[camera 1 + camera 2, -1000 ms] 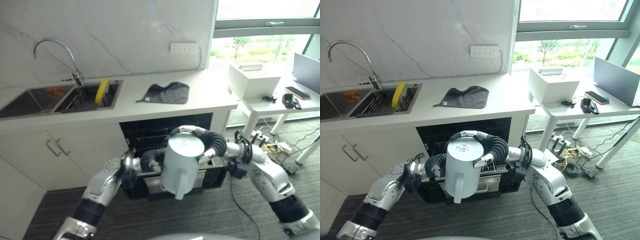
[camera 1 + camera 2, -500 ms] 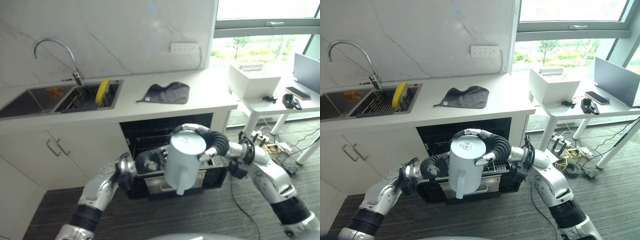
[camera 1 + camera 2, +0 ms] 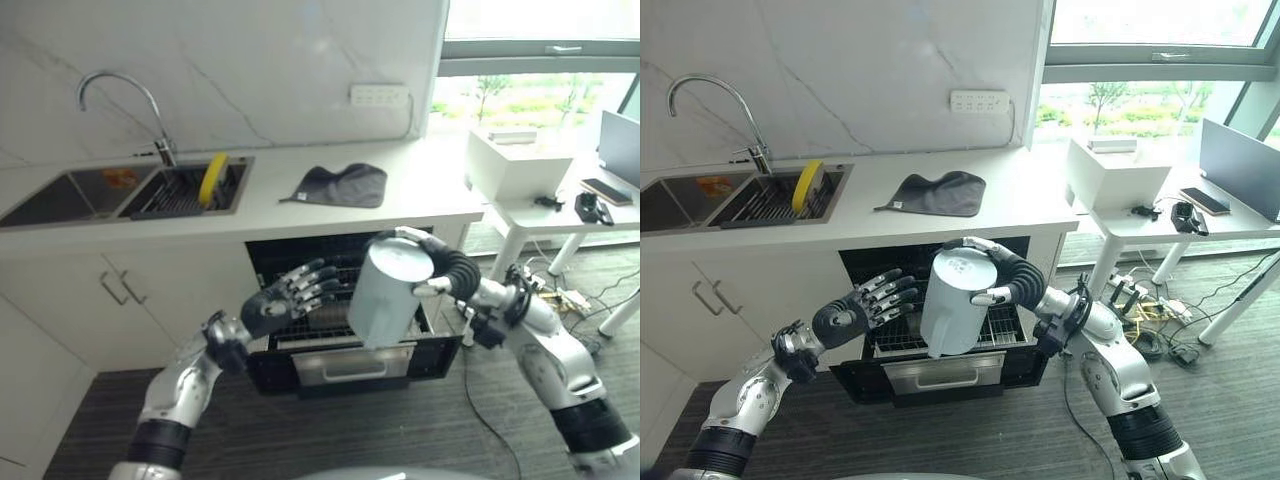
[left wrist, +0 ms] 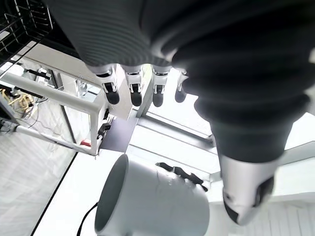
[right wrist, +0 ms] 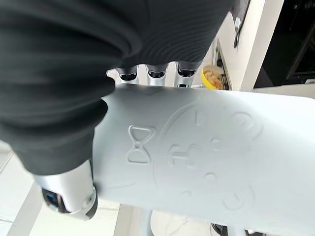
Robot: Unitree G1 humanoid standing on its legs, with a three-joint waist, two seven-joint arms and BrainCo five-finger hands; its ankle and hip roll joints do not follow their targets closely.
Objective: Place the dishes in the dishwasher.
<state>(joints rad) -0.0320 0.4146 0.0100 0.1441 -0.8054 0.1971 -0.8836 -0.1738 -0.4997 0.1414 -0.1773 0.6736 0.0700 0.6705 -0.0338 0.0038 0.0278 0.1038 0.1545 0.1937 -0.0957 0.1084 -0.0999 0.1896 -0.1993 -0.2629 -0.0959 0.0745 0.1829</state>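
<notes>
Right hand (image 3: 1002, 272) fingers grip jug (image 3: 955, 303), base up, tilted; left hand (image 3: 855, 310) fingers spread.

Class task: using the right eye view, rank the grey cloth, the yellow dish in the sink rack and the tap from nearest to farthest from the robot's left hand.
From the left hand:
1. Yellow dish, standing in the sink rack up and to its left.
2. Grey cloth, on the counter up and to its right; close to the dish's distance, hard to separate.
3. Tap, behind the sink, farthest.
</notes>
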